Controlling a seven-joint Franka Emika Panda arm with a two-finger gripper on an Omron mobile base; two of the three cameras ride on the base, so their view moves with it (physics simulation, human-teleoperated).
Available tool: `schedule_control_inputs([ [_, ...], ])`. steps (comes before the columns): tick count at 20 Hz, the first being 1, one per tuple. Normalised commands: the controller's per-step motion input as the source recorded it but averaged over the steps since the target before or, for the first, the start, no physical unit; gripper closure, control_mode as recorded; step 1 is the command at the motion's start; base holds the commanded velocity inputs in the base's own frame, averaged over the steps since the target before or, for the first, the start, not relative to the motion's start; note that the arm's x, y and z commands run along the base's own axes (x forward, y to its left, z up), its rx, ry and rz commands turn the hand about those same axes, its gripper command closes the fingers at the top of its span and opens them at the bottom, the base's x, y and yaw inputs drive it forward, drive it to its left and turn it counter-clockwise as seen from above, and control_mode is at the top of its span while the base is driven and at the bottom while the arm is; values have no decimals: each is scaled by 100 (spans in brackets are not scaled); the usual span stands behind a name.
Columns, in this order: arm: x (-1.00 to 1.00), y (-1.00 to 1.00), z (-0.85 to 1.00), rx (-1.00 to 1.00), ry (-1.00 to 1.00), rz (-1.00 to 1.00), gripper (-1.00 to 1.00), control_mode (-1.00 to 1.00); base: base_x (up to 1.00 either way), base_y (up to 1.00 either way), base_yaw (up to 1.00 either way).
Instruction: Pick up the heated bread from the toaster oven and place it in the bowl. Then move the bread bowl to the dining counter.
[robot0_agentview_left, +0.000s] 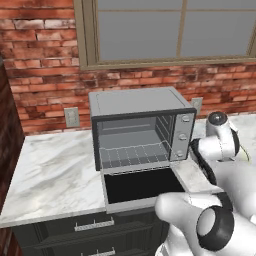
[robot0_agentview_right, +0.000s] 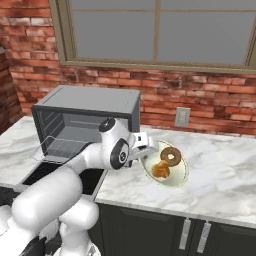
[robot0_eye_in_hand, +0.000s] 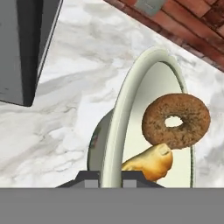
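Observation:
The bowl (robot0_agentview_right: 176, 176) is tipped steeply on its edge just right of the toaster oven (robot0_agentview_right: 85, 112), above the wall-side marble counter. My gripper (robot0_agentview_right: 145, 150) is shut on its left rim; in the hand view the rim (robot0_eye_in_hand: 116, 131) runs down between my gripper's (robot0_eye_in_hand: 110, 177) two fingertips. Inside the bowl lies the heated bread (robot0_eye_in_hand: 149, 164), small and golden (robot0_agentview_right: 161, 171), under a darker brown ring-shaped piece (robot0_eye_in_hand: 176, 120). The toaster oven (robot0_agentview_left: 140, 125) stands with its door (robot0_agentview_left: 142, 184) dropped open and its wire rack (robot0_agentview_left: 132, 154) bare. The dining counter is out of view.
The open oven door juts out past the counter's front edge. A brick wall with an outlet (robot0_agentview_right: 182, 116) and a window (robot0_agentview_right: 160, 30) backs the counter. Bare marble (robot0_agentview_right: 225, 170) stretches right of the bowl, and more (robot0_agentview_left: 50, 170) lies left of the oven.

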Motion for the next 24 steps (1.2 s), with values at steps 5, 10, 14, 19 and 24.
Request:
schedule_control_inputs([
  [5, -43, 99, 99, -24, -38, 21, 100, -100, 0, 0, 0],
  [10, -47, 100, 100, -20, -4, 23, 100, -100, 0, 0, 0],
  [14, -64, 96, 100, -10, 28, 23, 100, -100, 0, 0, 0],
  [19, -57, 75, 79, -10, 29, 13, 100, -100, 0, 0, 0],
  [24, -2, 0, 0, 0, 0, 0, 100, -100, 0, 0, 0],
])
